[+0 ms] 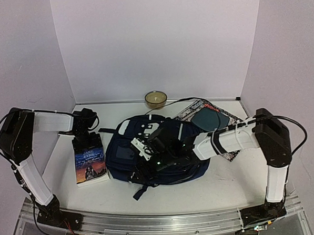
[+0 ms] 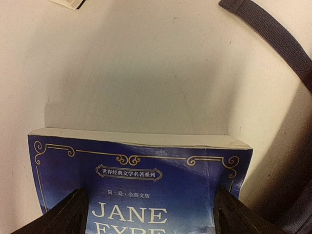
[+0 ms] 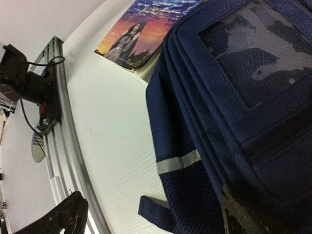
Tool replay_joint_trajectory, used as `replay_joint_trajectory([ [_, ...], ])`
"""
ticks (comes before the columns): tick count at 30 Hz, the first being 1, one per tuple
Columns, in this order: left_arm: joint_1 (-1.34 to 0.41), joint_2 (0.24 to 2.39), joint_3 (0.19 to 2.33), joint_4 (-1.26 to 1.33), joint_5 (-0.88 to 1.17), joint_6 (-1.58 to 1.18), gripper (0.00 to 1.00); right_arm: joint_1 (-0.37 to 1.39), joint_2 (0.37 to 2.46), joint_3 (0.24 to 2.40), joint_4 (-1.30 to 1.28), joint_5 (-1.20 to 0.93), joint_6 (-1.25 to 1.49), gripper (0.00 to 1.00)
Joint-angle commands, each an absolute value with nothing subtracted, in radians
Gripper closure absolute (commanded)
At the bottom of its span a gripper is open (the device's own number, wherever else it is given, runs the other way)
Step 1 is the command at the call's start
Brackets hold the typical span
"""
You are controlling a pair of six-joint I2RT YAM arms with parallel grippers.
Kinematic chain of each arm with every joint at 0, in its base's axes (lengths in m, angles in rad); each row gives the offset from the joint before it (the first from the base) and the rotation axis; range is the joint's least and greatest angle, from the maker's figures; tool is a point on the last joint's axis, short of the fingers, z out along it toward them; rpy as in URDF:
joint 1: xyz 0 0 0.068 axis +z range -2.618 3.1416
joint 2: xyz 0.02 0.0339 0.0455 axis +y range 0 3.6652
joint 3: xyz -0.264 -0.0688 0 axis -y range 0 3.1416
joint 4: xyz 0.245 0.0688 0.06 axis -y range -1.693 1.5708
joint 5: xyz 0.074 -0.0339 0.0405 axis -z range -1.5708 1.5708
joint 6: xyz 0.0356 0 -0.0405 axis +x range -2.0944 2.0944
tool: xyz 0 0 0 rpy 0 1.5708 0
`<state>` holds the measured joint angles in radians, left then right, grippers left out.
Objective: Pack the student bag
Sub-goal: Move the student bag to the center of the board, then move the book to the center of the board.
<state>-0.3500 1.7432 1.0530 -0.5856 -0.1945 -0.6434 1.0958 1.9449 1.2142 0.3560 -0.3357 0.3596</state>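
Along the desk's (image 1: 203, 191) near edge, a metal rail (image 1: 168, 222) with both arm bases. Just beyond, toward the near-left corner, a glossy paperback (image 1: 90, 164) lying flat, blue cover with gilt scrollwork, long axis near to far. Over its far end, the left pincer (image 2: 148, 195), released, black fingers spread above the cover and grasping nothing.

At mid-desk, just right of the paperback, the student bag (image 1: 119, 156): soft navy woven fabric, slumped flat, with white trim, a shiny window pocket, a mesh side panel and a black strap (image 1: 140, 192) trailing toward the near edge. Long axis apparently from far left to near right. Above its near-left edge, the right pincer (image 3: 151, 195), likewise released and empty, on an arm stretched in from the right edge.

Judged nearer the bag: the right arm, poised over it. From the left pincer, bag close by on the right. Probably needed first: an opened zip, no opening visible from these angles.

Toward the far-right corner, a printed magazine (image 1: 191, 109) partly under a dark rounded flat pad (image 1: 211, 119). At the far edge, centre, a small pale bowl (image 1: 156, 99).
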Motion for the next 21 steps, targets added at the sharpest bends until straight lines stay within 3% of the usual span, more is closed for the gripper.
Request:
replay_joint_trajectory([
  [1, -0.351, 1.807, 0.952, -0.553, -0.152, -0.621, 0.1, 1.098, 2.046, 1.341, 0.216, -0.234, 0.314, 0.06],
  [5, -0.37, 1.798, 0.861, -0.516, -0.128, -0.64, 0.11, 1.047, 2.119, 1.398, 0.188, -0.126, 0.307, 0.07],
  [13, -0.42, 1.735, 0.721, -0.483, -0.091, -0.694, 0.11, 0.972, 2.254, 1.617, 0.178, -0.137, 0.255, 0.07],
  [21, -0.557, 1.514, 0.62, -0.444, 0.048, -0.816, 0.13, 0.988, 2.136, 1.573, 0.206, -0.325, 0.375, 0.07],
])
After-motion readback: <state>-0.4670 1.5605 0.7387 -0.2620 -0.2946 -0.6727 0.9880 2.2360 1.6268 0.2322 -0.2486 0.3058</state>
